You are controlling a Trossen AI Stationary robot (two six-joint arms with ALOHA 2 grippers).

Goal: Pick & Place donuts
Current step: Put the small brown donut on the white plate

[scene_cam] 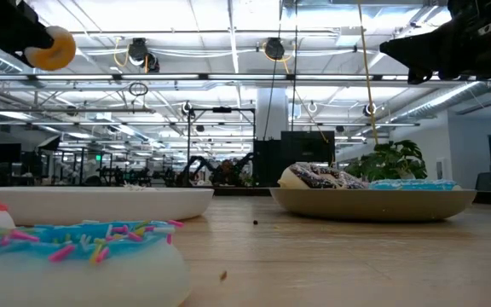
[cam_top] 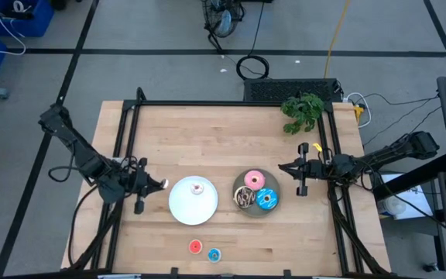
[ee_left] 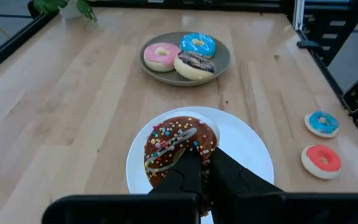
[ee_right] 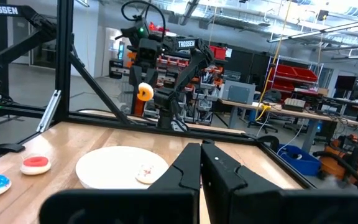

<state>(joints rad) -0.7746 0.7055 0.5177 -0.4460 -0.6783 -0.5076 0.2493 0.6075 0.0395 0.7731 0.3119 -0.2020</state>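
My left gripper [cam_top: 159, 184] hangs just left of the round white plate [cam_top: 184, 208], shut on a tiny brown donut with sprinkles [ee_left: 176, 144], which also shows high over the table [scene_cam: 51, 48]. A tiny white-pink donut [cam_top: 198, 187] lies on the white plate. The grey plate [cam_top: 273, 184] holds the pink [cam_top: 254, 180], brown streaked [cam_top: 244, 198] and blue white-streaked donuts. A tiny red donut [cam_top: 195, 246] and a tiny blue one [cam_top: 214, 254] lie on the table near its front edge. My right gripper [cam_top: 281, 167] waits shut, right of the grey plate. My left gripper pinches the tiny brown donut at its rim [ee_left: 191, 155] between the two fingers [ee_left: 182, 174]. The fingers come from the table's left, slanting a little downward. The donut stands on edge ahead of the fingertips, lifted clear of the table and the plate.
A green plant [cam_top: 303, 111] stands at the far right corner. Black frame rails [cam_top: 130, 124] run along the table's left, far and right sides. Bare wood lies across the far half of the table.
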